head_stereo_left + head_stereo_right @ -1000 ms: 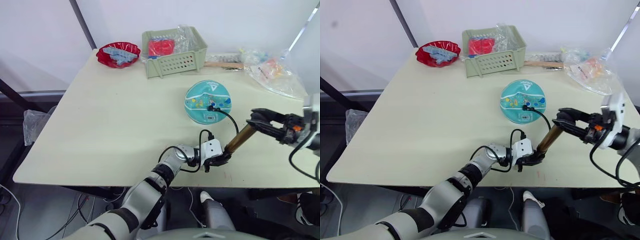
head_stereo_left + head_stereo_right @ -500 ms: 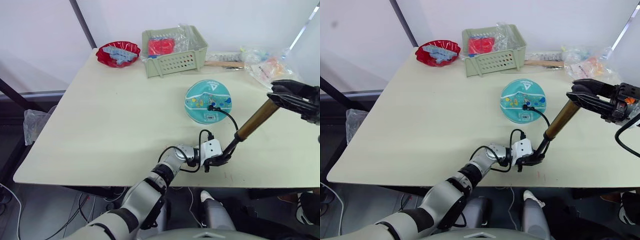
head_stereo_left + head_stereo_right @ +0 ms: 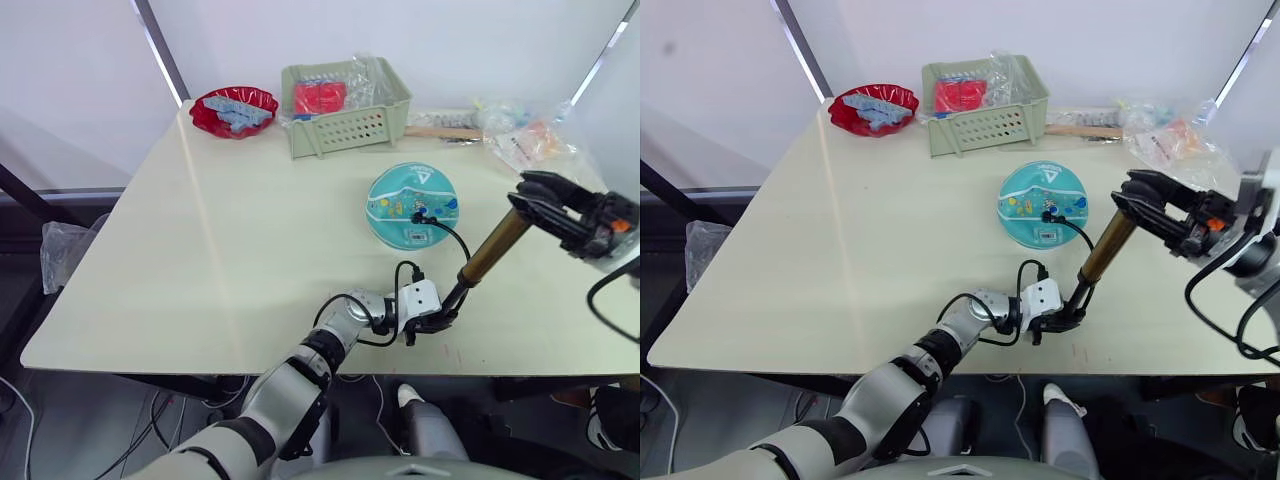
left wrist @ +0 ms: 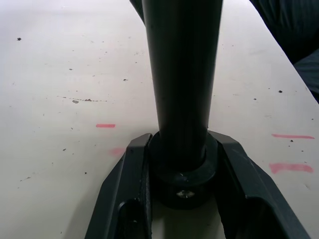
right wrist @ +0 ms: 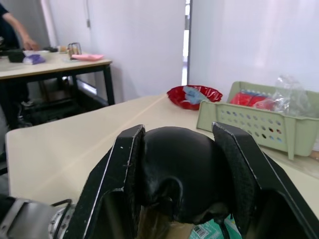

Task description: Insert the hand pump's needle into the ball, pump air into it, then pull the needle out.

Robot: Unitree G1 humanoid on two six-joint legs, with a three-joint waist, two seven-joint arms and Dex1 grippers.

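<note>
Pumping with needle seated in ball at mid-table: left gripper clamping hand pump base near the front edge, right gripper closed around the T-handle, stroking along the barrel's axis.

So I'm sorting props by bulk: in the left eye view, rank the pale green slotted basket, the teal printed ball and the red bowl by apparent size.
1. Pale green slotted plastic basket
2. Teal printed rubber ball and red bowl look alike, and the ball sits nearer the camera, so unranked.

A lab or workroom: bare white walls, plain work tables; a person at another bench.
</note>
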